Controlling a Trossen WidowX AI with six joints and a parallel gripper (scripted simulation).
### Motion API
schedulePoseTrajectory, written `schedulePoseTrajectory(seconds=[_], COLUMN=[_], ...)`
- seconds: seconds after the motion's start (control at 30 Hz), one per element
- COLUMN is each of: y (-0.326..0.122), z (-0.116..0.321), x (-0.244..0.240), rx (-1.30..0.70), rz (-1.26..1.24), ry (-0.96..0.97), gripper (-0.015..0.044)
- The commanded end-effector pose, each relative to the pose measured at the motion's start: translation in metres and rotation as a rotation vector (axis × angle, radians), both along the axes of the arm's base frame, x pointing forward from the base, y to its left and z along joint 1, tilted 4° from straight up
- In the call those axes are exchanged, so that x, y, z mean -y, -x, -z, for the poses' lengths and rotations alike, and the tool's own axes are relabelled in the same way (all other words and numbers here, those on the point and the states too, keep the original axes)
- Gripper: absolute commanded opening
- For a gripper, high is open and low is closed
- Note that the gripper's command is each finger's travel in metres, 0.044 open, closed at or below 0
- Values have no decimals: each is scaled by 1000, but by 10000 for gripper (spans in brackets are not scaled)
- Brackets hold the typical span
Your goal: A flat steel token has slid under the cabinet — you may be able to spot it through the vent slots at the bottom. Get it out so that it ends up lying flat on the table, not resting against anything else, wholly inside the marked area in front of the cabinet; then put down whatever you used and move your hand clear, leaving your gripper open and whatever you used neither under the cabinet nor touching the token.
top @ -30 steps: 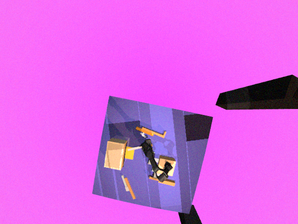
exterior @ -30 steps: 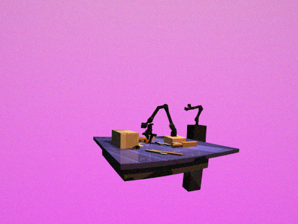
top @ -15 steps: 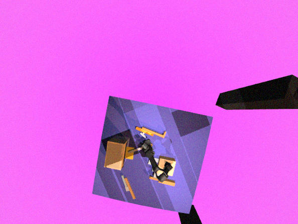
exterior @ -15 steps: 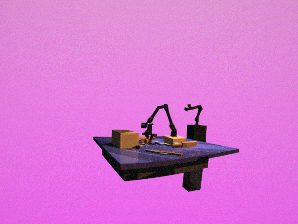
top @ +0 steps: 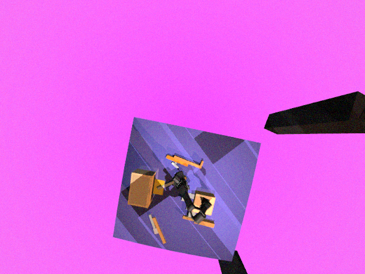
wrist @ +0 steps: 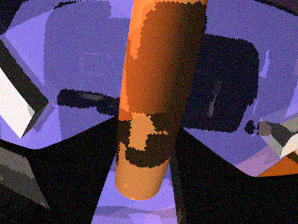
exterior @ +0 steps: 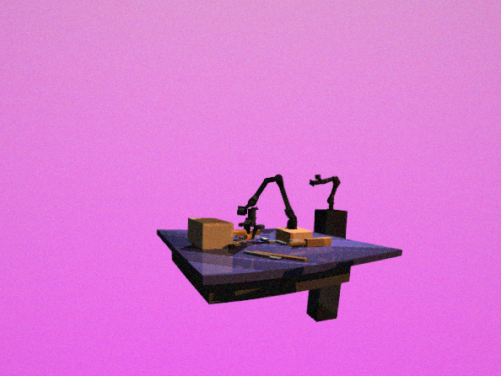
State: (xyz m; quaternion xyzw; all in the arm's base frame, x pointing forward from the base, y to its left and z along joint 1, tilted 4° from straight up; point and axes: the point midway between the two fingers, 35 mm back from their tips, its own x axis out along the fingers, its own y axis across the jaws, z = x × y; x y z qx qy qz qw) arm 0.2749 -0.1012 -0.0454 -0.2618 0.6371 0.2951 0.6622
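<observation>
The tan box-shaped cabinet (top: 141, 191) (exterior: 210, 234) stands at the table's left side. The yellow marked area (top: 159, 191) lies directly in front of it. My gripper (top: 177, 182) (exterior: 254, 234) (wrist: 145, 127) is shut on an orange rod-like tool (wrist: 160, 65), which also shows in the top view (top: 169, 184). The tool reaches from the fingers toward the cabinet, and its greyish far end is over the marked area, short of the cabinet front in that view. Whether that end touches the table is too small to tell. I cannot make out the token in any view.
A long orange piece with a bent end (top: 192, 163) lies beyond the gripper, with a small white piece (top: 175, 163) beside it. An orange bar (top: 160, 231) and a grey bar (top: 152, 222) lie together on the near side. Another orange bar (top: 209, 223) lies by the arm's base block (exterior: 295, 234).
</observation>
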Motion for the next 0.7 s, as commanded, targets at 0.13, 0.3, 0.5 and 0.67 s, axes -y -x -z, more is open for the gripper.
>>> schedulePoseTrajectory(seconds=[0.13,0.3,0.5,0.67], y=[0,1,1,1], z=[-3,-3,-3,-4], x=[-10,-16,-23,-29], rx=[4,4,4,4], rz=[-15,-17,-19,-20], ry=[4,3,3,2], gripper=[0,0,0,0])
